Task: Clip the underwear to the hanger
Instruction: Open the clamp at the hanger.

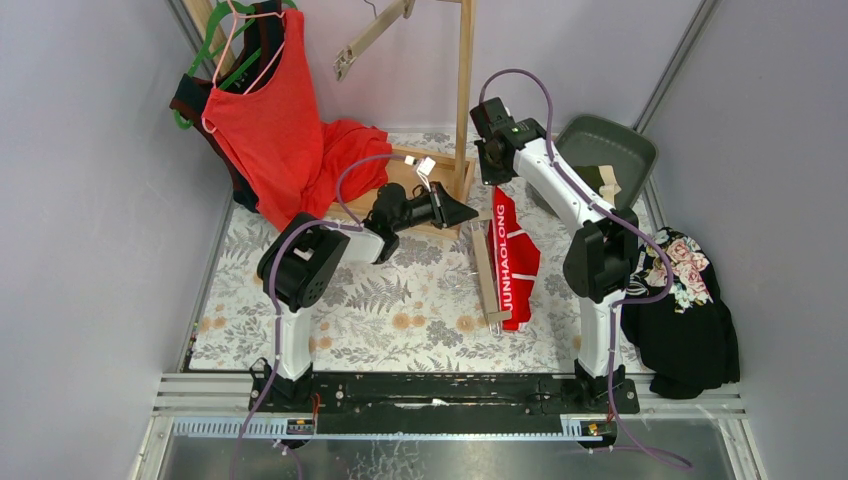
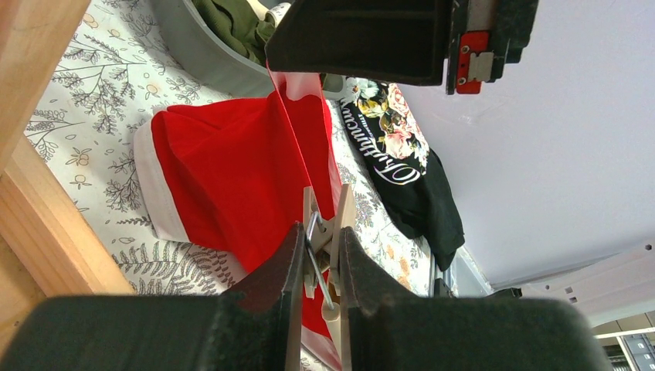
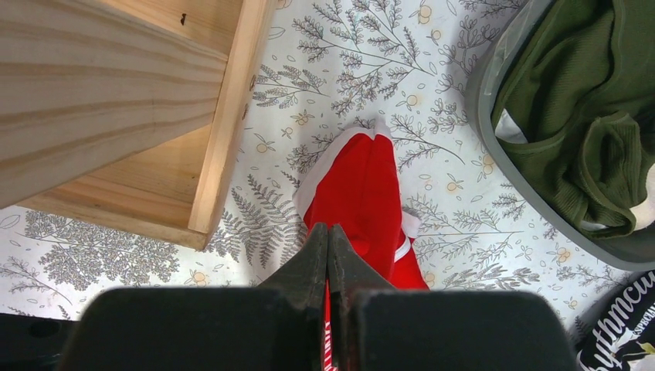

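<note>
Where the mat (image 1: 400,300) runs out, grey walls (image 1: 90,200) close the left, far and right sides, and a black rail (image 1: 440,392) marks the near edge. The tank top (image 1: 270,130) and the stand (image 1: 465,90) crowd the far left, the tub (image 1: 620,140) the far right, and a black cloth (image 1: 685,320) the near right; bare mat shows on the near left, between the two arms. The hanger (image 1: 484,270) is held up over mid-table, running near to far, with the red briefs (image 1: 518,262) spread just right of it, the lettered waistband beside the bar. The left gripper (image 2: 320,236) reaches in from the left near the hanger's far end and is clamped on a wooden clip (image 2: 342,212). The right gripper (image 3: 328,232) hangs over the far end of the red briefs, its fingers pressed together on a thin red edge of them; seen from the left wrist, that edge runs straight from it to the clip. The green briefs (image 3: 564,116) lie bunched in the tub, well right of both grippers
</note>
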Available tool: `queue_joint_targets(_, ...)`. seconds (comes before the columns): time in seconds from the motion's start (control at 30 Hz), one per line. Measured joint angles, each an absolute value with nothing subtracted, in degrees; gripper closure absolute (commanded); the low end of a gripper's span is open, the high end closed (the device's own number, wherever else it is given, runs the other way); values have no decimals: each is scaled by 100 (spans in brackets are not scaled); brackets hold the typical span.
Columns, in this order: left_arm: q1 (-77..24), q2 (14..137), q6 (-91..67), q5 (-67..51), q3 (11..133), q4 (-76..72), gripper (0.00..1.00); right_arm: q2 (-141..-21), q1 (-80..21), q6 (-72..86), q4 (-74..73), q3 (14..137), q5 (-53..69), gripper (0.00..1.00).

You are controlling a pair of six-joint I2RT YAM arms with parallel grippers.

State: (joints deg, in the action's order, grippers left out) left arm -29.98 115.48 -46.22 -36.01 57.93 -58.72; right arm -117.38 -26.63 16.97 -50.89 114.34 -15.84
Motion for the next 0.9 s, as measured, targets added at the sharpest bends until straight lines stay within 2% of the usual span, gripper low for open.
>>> queue_joint_targets(0.9, -3116, 11515, -4392, -3465, 5961, -5575, 100, -11933, -2663, 1643, -5205, 11714, -1605, 100)
